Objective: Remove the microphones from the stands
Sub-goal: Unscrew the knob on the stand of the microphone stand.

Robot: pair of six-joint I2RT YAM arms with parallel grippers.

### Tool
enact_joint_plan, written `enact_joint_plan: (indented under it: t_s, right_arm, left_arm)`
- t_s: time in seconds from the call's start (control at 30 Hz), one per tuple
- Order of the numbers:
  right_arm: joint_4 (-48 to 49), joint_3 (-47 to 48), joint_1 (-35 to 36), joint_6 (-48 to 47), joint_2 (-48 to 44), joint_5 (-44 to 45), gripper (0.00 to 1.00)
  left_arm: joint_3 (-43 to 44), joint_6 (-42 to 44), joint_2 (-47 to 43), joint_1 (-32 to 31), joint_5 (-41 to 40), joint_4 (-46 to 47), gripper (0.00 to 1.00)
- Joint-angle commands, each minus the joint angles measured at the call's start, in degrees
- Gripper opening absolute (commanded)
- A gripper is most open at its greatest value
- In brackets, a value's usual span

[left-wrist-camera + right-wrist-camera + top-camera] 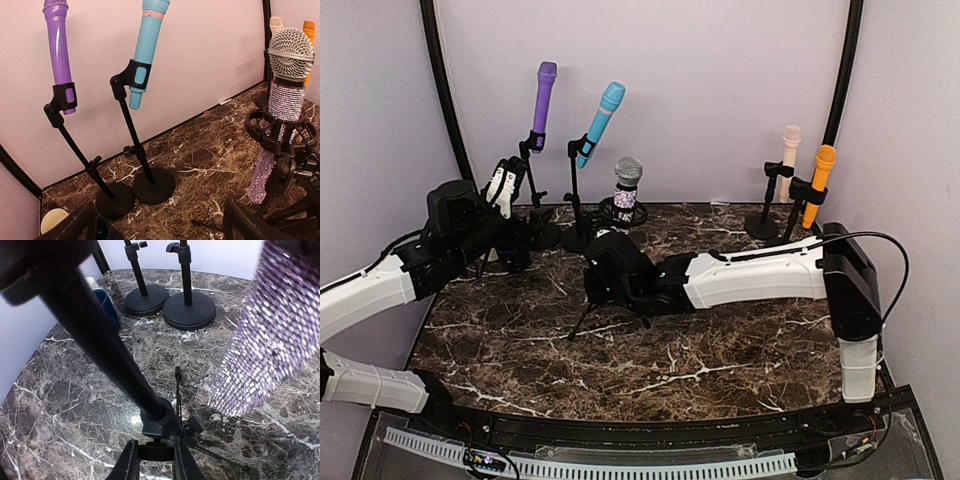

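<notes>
Across the dark, white-veined marble table (720, 340), boxed in by pale lilac walls (700, 90), we count five microphones on five stands. At the back left, a purple microphone (544, 95) and a blue microphone (602, 120) tilt in clips on round-based stands. Over on the right, a cream microphone (789, 160) and an orange microphone (818, 180) stand side by side. Centre stage, the glittery microphone (285, 95) sits upright in the ring mount of the tripod stand (110, 355). The right gripper (155, 460) is clamped tight around that stand's lower hub. The left gripper (157, 222) gapes wide and holds nothing.
</notes>
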Motion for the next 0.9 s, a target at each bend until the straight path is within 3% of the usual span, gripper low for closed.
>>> enact_joint_plan:
  t_s: [0.0,0.23,0.5,0.87]
  right_arm:
    - [-2.4,2.4,2.0,-7.3,1.4,5.4,0.0]
    - [-4.5,3.9,3.3,-10.9,3.1,10.1,0.0]
    - [-1.4,1.7,3.3,-8.6,2.4,7.5,0.0]
    - [-4.2,2.7,4.4,-17.4,4.4,13.3,0.0]
  left_arm:
    - [-0.8,0.7,-1.7,-0.3,-0.1,1.3,0.89]
    - [-0.8,0.7,-1.5,-0.3,-0.1,1.3,0.89]
    - [-0.9,0.7,-1.3,-0.3,0.0,1.2,0.89]
    - [-0.9,0.5,-0.9,-0.4,0.4,1.3,0.89]
